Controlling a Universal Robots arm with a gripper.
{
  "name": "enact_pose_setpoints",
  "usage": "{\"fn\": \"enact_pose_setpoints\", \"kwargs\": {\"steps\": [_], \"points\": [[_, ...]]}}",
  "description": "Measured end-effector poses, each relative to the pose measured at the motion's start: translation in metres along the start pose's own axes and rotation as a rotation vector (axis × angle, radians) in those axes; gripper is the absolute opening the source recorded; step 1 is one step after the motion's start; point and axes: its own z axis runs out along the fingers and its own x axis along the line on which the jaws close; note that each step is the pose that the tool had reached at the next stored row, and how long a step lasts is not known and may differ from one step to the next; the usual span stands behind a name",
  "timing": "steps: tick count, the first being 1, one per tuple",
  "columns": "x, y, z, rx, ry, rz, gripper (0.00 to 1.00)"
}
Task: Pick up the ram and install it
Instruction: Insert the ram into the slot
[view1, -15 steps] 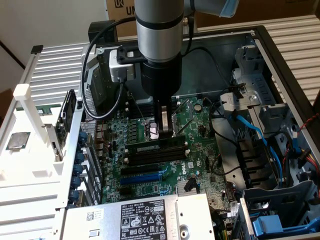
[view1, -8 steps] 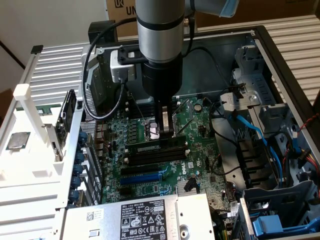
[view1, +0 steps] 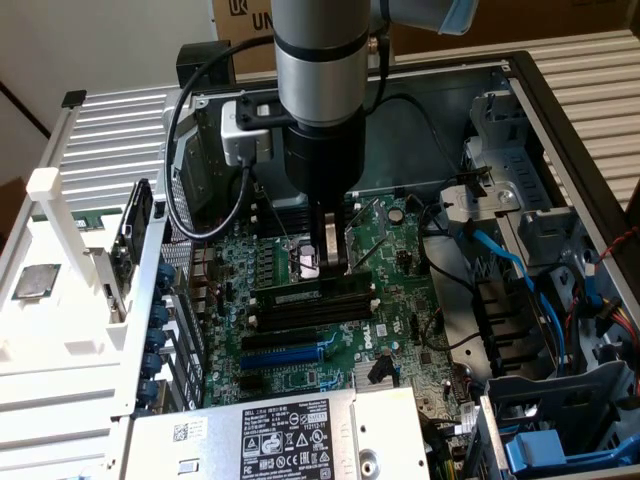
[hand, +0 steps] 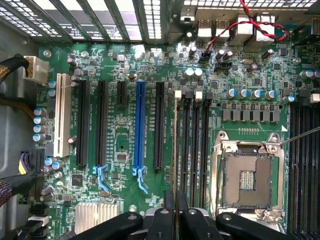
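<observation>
Ram (hand: 175, 150) pinched edge-on in the tool (hand: 175, 199) — over the memory slots (hand: 193, 150)

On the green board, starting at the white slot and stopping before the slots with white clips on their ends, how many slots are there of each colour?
White slot: 1
Blue slot: 1
Black slots: 4
Total: 6

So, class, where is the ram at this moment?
The ram sits edge-on in the gripper, over the black memory slots beside the CPU socket, near the middle of the exterior view.
</observation>
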Motion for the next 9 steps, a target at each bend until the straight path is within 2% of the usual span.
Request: {"fn": "enact_pose_setpoints", "kwargs": {"steps": [9], "points": [[0.0000, 0.0000, 0.0013, -0.0001, -0.0067, 0.000, 0.13]]}}
